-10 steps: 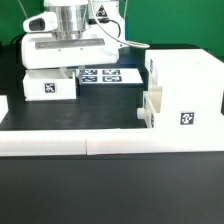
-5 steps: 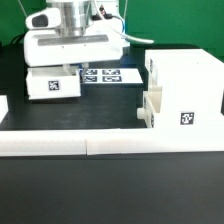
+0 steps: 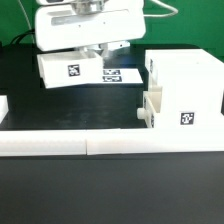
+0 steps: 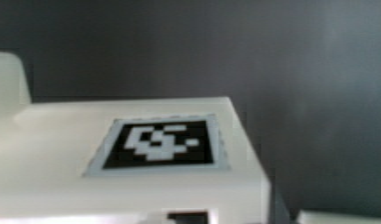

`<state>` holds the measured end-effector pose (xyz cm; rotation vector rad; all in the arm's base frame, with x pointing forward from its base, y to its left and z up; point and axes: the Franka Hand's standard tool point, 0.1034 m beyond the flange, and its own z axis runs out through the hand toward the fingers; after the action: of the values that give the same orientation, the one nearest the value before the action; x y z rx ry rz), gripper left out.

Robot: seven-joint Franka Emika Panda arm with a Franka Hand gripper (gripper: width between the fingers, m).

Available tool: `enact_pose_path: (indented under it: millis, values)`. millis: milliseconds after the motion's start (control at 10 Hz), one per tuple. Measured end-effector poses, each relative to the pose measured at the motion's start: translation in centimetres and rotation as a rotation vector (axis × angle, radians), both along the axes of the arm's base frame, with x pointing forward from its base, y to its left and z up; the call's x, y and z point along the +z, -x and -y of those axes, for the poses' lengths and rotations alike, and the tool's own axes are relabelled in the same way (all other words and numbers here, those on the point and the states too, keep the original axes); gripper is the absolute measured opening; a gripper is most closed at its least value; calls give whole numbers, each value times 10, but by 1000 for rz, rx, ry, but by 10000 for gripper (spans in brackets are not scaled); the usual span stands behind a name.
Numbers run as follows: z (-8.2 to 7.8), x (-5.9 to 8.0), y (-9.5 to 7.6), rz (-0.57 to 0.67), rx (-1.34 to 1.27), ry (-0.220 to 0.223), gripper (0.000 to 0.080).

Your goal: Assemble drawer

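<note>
White plastic everywhere: the piece under the claw is one of the drawer's small trays, and in the exterior view it hangs tilted, clear of the black worktop, its tagged face turned toward the camera. The claw's fingertips are hidden behind the tray's upper edge and the wide white wrist body, so I cannot tell how far apart they stand; judging from the tray being off the surface with nothing else beneath it, they are most likely closed on its wall. The wrist view shows only a blurred white face of that tray with its square tag right up close, which fits a part held just below the camera.

Directly below and behind the claw lies the marker board, flat on the worktop. Off to the claw's side, toward the exterior view's right, stands the large housing with the second tray already sitting in its lower opening, knob outward. That leaves the upper slot as the likely home for the held tray, which would explain lifting it high enough to clear the housing's front. The long border rail runs across the middle of the worktop, well apart from the claw
</note>
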<state>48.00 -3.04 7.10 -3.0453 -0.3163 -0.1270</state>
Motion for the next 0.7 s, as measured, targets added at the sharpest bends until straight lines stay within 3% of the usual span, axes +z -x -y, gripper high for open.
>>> enact_pose_path:
  millis: [200, 500, 700]
  values:
    - [-20, 1, -18, 13, 42, -6, 42]
    - [-18, 0, -16, 10, 61, -4, 42]
    - [-16, -2, -15, 21, 218, 9, 42]
